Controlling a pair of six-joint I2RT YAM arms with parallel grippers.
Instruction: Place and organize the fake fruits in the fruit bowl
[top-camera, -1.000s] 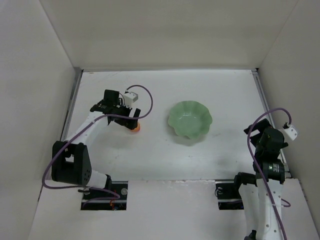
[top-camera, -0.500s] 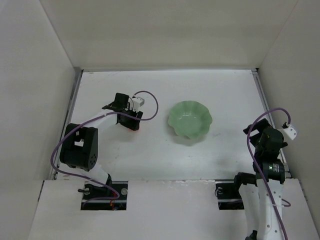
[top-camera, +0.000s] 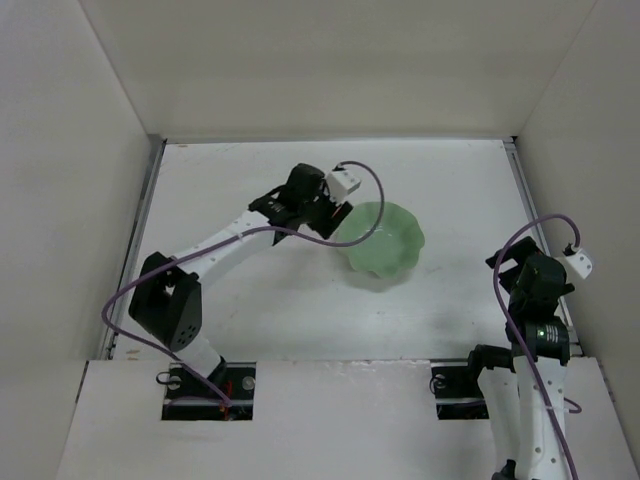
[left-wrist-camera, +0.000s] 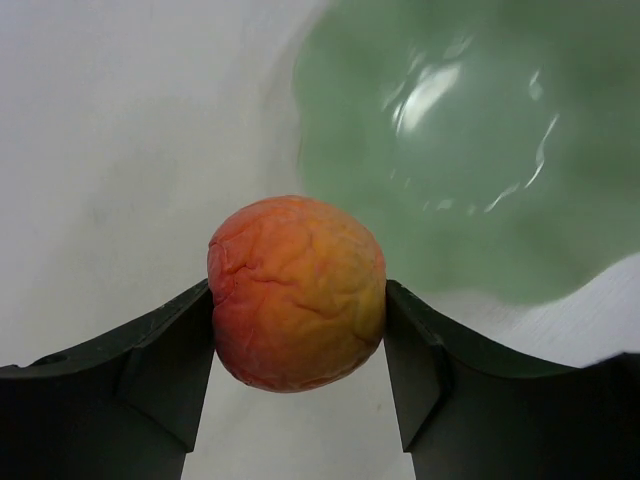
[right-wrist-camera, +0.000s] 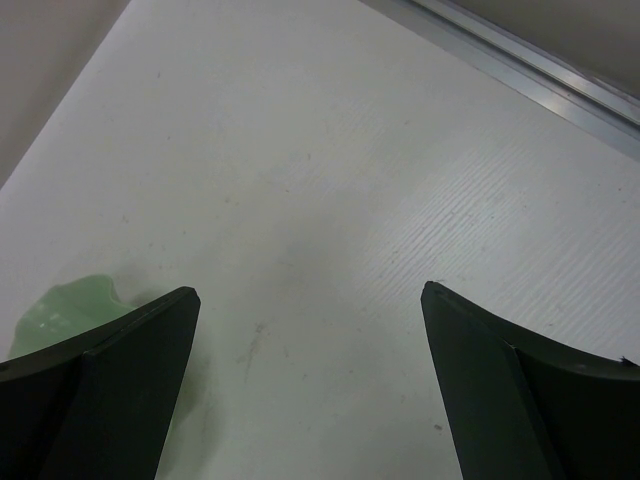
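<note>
- Overhead view: a white counter (top-camera: 450, 190) walled in by pale panels, with two robot arms mounted at its near edge.
- The left arm (top-camera: 225, 240) reaches across the counter towards the middle. Its wrist ends right at the left edge of the fruit bowl (top-camera: 385, 245).
- The bowl is pale mint green and glossy, with a wavy, flower-like rim. It sits right of centre on the counter, and nothing can be seen inside it.
- Left wrist view: the left jaws are closed on the fake fruit (left-wrist-camera: 296, 290) — one dark finger presses each side of it.
- The fruit is a small round ball, orange-red fading to yellow on its right side, with a wrinkled skin.
- The fruit is over the white counter just beside the bowl's rim, not inside the bowl. The green bowl lies blurred beyond it and to the right.
- From overhead the fruit itself is hidden beneath the left wrist.
- The right arm (top-camera: 535, 330) is folded upright near the right edge of the counter, well apart from the bowl.
- Right wrist view: the right jaws are spread wide and hold nothing — only bare counter shows between the two fingers, with a sliver of the bowl's rim at the lower left.
</note>
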